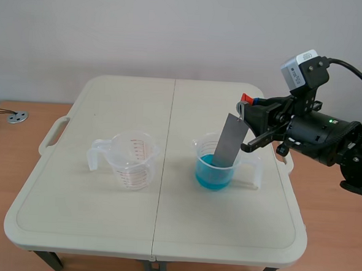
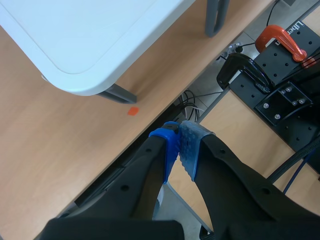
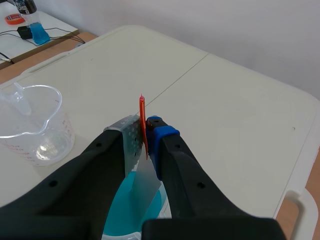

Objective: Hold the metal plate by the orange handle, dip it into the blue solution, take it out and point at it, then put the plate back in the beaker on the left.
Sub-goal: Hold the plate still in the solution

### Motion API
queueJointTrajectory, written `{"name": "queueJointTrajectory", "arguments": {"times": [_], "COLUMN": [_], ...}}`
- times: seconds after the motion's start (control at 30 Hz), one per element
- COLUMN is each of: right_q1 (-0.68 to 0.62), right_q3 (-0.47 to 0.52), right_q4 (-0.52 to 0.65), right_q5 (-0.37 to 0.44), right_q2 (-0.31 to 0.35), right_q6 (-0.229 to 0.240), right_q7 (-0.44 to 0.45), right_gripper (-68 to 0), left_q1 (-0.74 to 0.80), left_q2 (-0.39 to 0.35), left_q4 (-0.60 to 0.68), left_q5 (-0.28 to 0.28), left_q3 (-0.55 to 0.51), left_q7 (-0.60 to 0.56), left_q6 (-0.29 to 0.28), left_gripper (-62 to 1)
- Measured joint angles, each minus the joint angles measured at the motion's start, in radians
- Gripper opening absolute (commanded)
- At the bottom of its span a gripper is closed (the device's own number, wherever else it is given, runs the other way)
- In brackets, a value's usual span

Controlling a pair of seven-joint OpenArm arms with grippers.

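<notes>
Dipping underway: right gripper (image 1: pixel 249 112) clamped on orange handle (image 3: pixel 142 117), metal plate (image 1: pixel 226 143) tilted, lower end in blue solution (image 1: pixel 213 174). Left gripper (image 2: pixel 179 150) closed, empty, off the table (image 2: pixel 75 50). Pointing and return to left beaker (image 1: pixel 130 160) remain.

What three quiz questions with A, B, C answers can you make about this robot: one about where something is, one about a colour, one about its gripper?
1. Where is the metal plate's lower end?
A. in the beaker with liquid in it
B. flat on the table
C. on the floor

2. What colour is the liquid?
A. red
B. blue
C. green

3. What is the right gripper doing?
A. open above the table
B. shut on the plate's orange handle
C. shut on nothing

Answers: 1 A, the plate stands tilted inside that beaker. 2 B, it shows blue in both views. 3 B, the thin handle is clamped in it.
</notes>
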Motion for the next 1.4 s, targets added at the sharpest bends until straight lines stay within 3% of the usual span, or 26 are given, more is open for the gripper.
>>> {"name": "queueJointTrajectory", "arguments": {"times": [1.4], "right_q1": [0.000], "right_q3": [0.000], "right_q4": [0.000], "right_q5": [0.000], "right_q2": [0.000], "right_q6": [0.000], "right_q7": [0.000], "right_gripper": [-66.2], "left_q1": [0.000], "left_q2": [0.000], "left_q4": [0.000], "left_q5": [0.000], "left_q3": [0.000], "left_q7": [-0.014], "left_q6": [0.000], "left_gripper": [-58.4]}}
